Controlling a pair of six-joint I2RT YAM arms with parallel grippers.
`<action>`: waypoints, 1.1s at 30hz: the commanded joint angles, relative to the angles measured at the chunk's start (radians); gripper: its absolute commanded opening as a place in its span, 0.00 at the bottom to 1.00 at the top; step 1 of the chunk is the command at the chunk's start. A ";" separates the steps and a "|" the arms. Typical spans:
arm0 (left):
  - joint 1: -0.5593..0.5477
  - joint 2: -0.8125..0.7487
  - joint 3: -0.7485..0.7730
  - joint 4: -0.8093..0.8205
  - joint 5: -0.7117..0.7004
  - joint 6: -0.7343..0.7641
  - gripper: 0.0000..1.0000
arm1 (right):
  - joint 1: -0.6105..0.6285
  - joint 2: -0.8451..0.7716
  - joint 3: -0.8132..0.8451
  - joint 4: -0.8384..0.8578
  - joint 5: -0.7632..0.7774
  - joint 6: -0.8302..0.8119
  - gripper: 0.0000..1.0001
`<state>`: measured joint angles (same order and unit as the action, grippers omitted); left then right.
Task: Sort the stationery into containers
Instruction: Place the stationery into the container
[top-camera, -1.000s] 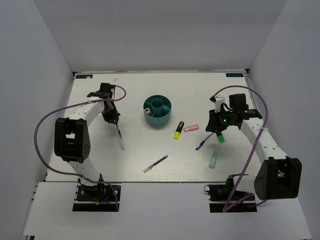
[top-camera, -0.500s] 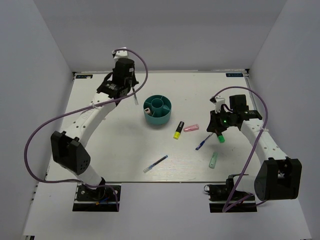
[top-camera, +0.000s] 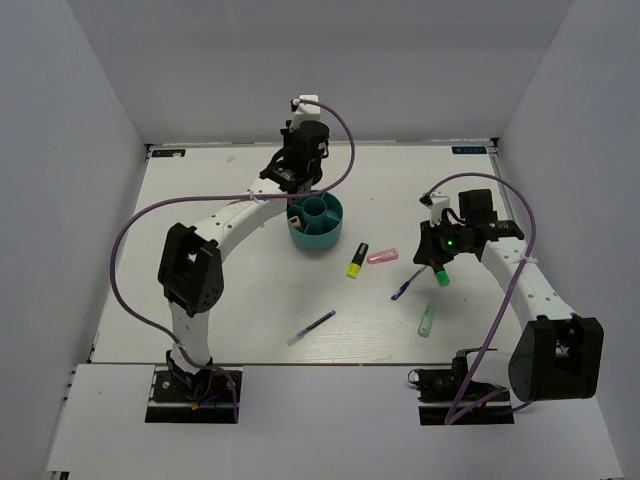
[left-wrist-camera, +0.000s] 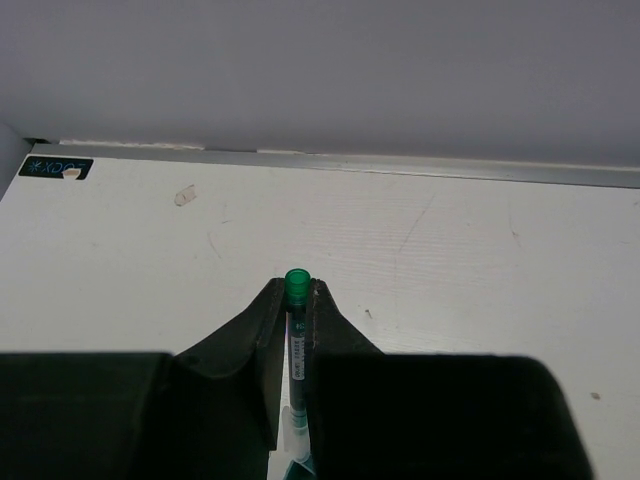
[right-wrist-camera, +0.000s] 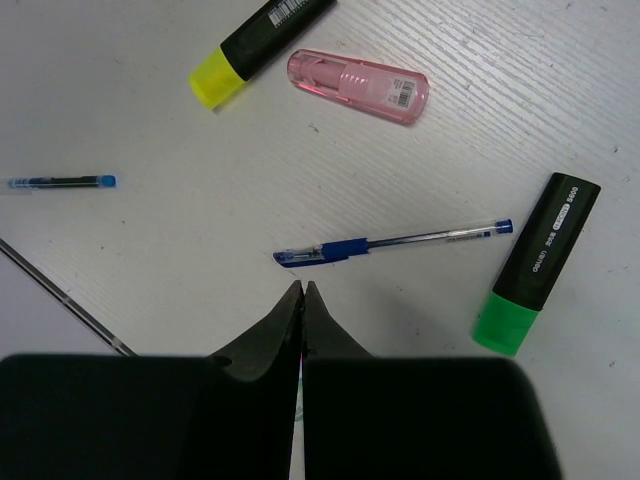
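Stationery scattered loose across the white desk (top-camera: 200, 300).

Nearest, a thin blue pen (top-camera: 311, 328) and a pale mint piece (top-camera: 427, 320); further in, a second blue pen (right-wrist-camera: 390, 245) beside a green marker (right-wrist-camera: 535, 265), just by the right hand (right-wrist-camera: 302, 292), fingers pressed together on nothing. Beyond, yellow highlighter (top-camera: 356, 260) just beside a pink piece (top-camera: 382, 256). Farther, teal desk organiser (top-camera: 318, 240); farthest, over its far left edge, left hand (left-wrist-camera: 296, 300) clamped on a green-capped pen (left-wrist-camera: 297, 340).
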<state>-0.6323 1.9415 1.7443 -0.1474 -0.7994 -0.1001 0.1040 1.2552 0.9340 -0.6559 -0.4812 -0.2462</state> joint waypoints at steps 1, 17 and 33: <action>0.000 -0.013 0.040 0.035 -0.029 0.011 0.00 | -0.010 -0.034 -0.009 0.012 -0.007 -0.015 0.00; -0.026 0.036 0.007 0.023 0.005 -0.078 0.00 | -0.026 -0.036 -0.012 0.010 -0.020 -0.018 0.00; -0.047 0.074 -0.022 -0.004 0.003 -0.128 0.07 | -0.044 -0.043 -0.015 0.004 -0.040 -0.021 0.10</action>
<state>-0.6647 2.0342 1.7393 -0.1379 -0.7967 -0.2066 0.0662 1.2423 0.9321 -0.6563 -0.4953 -0.2520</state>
